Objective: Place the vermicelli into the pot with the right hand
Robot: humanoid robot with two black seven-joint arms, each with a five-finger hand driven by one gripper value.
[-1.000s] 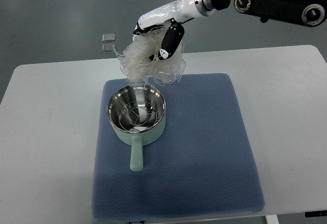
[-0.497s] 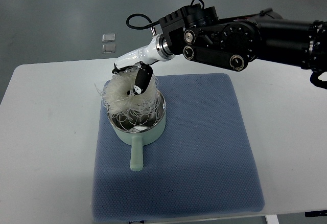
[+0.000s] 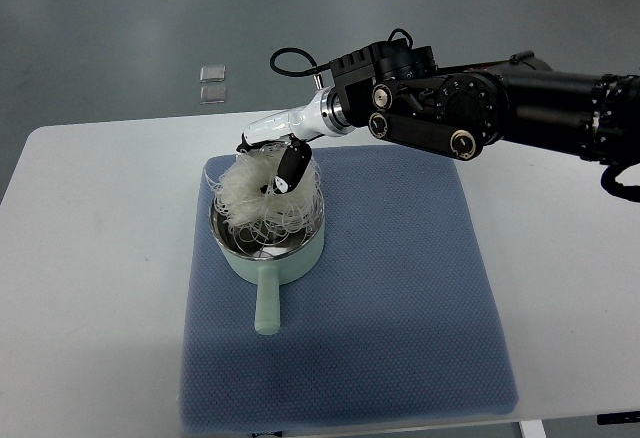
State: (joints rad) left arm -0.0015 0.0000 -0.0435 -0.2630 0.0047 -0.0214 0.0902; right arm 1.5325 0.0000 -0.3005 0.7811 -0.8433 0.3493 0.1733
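White tabletop (image 3: 90,258) fills most of the top view, with grey floor beyond its far edge. Next in size, a blue textured mat (image 3: 400,308) lies flat on the table, near its middle and reaching the near edge. Over the mat's far right part the right arm (image 3: 500,108) comes in from the picture's right edge, a bulky black body with round joint caps and a looped black cable, narrowing to a white-and-silver wrist that slants down and to the left.

On the far left part of the mat stands the pot (image 3: 266,248), pale green outside and shiny steel inside, its straight handle pointing toward the near edge. The vermicelli (image 3: 250,186) is a loose, pale, translucent tangle resting in and over the far half of the pot, heaped above the rim, with some loops spilling over the far left edge and thin strands curling down onto the steel inside.

The right hand (image 3: 285,166), black and white, sits directly on top of the tangle above the pot's far rim, its fingers pointing down into the strands and closed on them; the noodles bunch around the fingers.

Smallest, two little clear square things (image 3: 211,83) lie on the floor beyond the table's far edge, one just beside the other.
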